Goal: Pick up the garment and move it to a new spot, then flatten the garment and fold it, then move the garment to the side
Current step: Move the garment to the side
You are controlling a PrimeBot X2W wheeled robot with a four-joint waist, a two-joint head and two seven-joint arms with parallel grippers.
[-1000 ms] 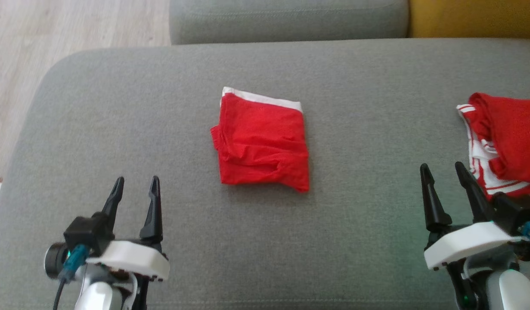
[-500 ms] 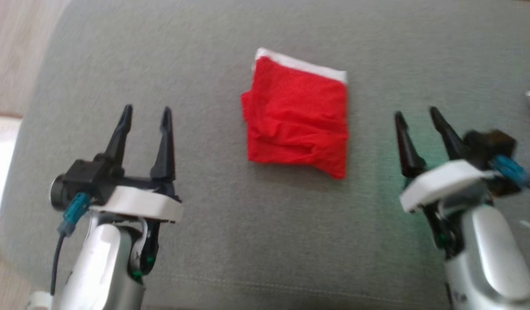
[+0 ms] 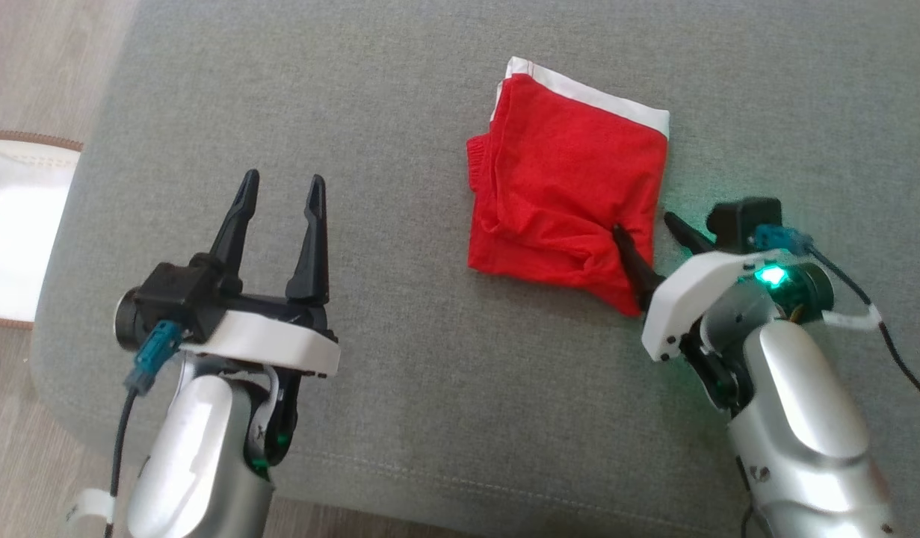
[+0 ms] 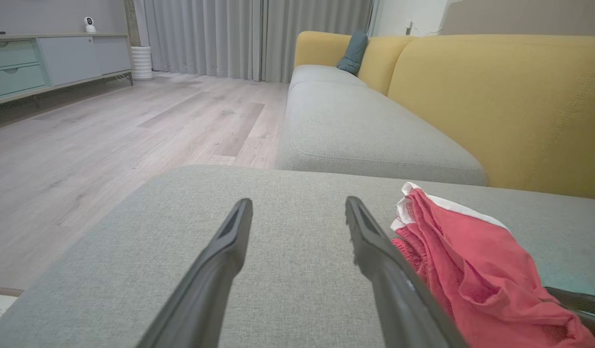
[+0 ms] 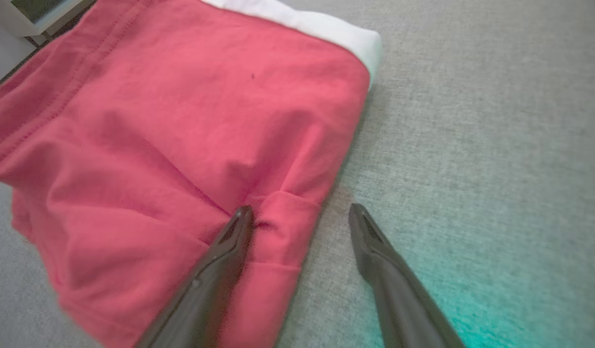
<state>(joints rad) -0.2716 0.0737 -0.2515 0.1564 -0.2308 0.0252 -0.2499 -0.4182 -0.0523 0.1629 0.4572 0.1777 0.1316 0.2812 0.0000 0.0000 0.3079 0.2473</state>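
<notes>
A folded red garment (image 3: 568,198) with a white band along its far edge lies on the grey sofa cushion (image 3: 400,373). My right gripper (image 3: 646,224) is open at the garment's near right corner. One finger rests on the red cloth (image 5: 181,135), the other stands over bare cushion beside its edge. My left gripper (image 3: 280,190) is open well to the left of the garment, with nothing between its fingers. In the left wrist view the garment (image 4: 471,270) lies just right of that gripper (image 4: 297,208).
The cushion's rounded left edge drops to a wooden floor (image 3: 26,67), where a pale rug (image 3: 19,224) lies. In the left wrist view a second grey seat (image 4: 365,130) and a yellow sofa back (image 4: 510,106) stand beyond the cushion.
The head camera has tilted and turned, shifting the whole picture. My right gripper has come in from the right to the garment's near right corner. Both grippers stay open.
</notes>
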